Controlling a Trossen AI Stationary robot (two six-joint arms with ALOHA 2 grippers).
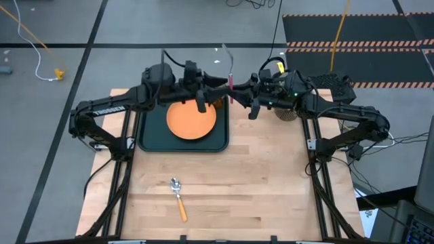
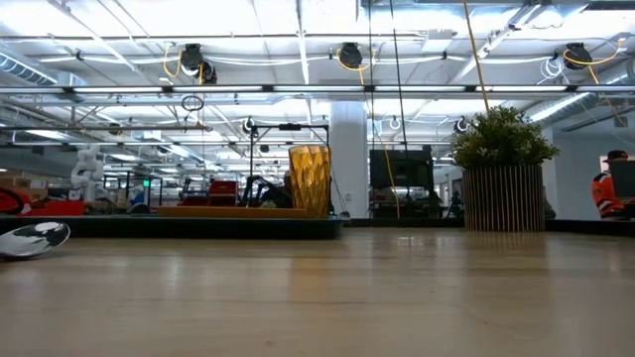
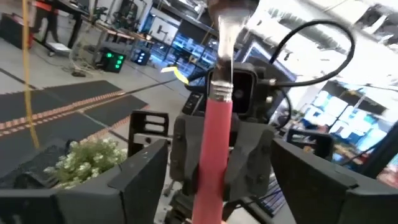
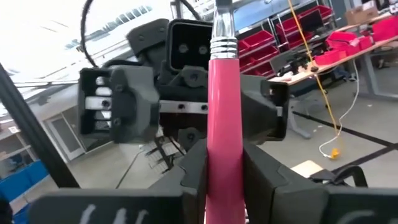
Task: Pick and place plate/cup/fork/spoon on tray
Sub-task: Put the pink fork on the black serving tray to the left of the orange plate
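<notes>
One fork (image 1: 230, 80), upper centre, stands upright, clenched by the right gripper (image 1: 239, 91); the left gripper (image 1: 218, 86) beside it is released. One plate (image 1: 191, 119) and one cup (image 1: 218, 103) sit on the tray (image 1: 150, 139); one spoon (image 1: 178, 197) lies lower centre on the table (image 1: 271, 183).

Bright, even light is pouring from the long white ceiling strip lamps (image 2: 298, 59), glaring in the low view and washing out the hall in both wrist views, while the near pale wooden worktop (image 2: 317, 307) and the close pink fork handle (image 4: 222, 124) are blurring softly.
</notes>
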